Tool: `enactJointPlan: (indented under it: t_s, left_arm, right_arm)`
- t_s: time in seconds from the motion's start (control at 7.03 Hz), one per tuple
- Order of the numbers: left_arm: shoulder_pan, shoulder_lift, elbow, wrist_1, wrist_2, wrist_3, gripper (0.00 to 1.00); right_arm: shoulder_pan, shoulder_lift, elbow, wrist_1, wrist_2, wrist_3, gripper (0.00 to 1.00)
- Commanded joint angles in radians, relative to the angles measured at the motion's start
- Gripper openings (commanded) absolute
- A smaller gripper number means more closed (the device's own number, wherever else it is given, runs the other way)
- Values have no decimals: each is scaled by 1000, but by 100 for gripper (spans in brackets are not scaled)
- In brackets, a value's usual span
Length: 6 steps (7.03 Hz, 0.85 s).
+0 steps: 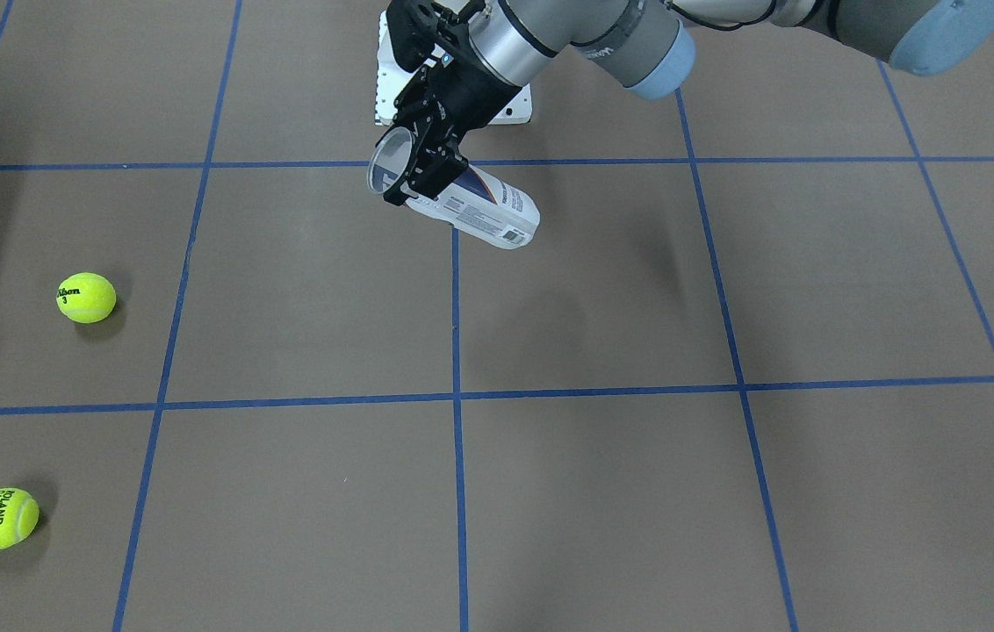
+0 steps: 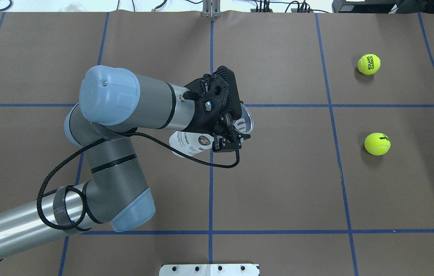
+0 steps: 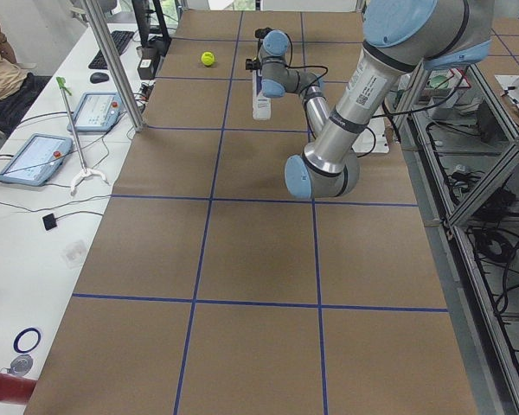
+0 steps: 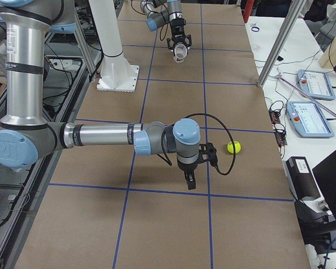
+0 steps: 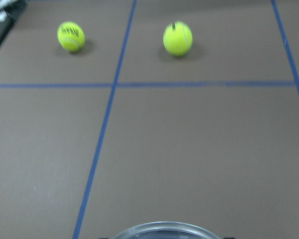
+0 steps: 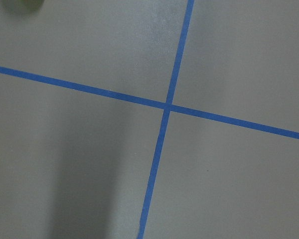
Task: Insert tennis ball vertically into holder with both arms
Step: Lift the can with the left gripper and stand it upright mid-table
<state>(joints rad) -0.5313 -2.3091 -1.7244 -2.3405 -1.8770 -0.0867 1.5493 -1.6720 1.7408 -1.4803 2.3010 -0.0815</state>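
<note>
The counter [image 2: 286,184] is viewed steeply from behind the holder [image 2: 186,142] in the overhead view and from across it in the front-facing one. Both side views are taken lengthwise, far from the holder. The Wilson ball [image 2: 377,143] and Roland Garros ball [image 2: 369,64] are shared with these by the left wrist view, set just behind the holder's rim.

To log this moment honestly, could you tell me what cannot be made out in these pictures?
Right hand: shows only in the exterior right view; open or shut cannot be told.
Tennis-ball can: the left hand covers much of it in the overhead view; the left wrist view cuts off all but its rim.
Greenish blur: cut by the right wrist view's top edge; unidentifiable.
</note>
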Motion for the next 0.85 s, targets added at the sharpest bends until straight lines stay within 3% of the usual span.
enactJointPlan:
  t_s: [0.0,0.28,0.43,0.57,0.71]
  left_arm:
    - [-12,-7,58,-304,57,-134,74]
    - [-12,-33,174,-545,189,-165,67]
    - [-13,-36,190,-572,234,-203,68]
    - [-16,-33,218,-589,246,-228,56]
    - [-15,-30,271,-679,319,-266,57]
  right_arm:
    - [0,0,3,0,0,0,100]
    - [0,0,8,0,0,0,100]
    - [0,0,9,0,0,0,100]
    - [0,0,11,0,0,0,100]
    - [0,0,13,0,0,0,100]
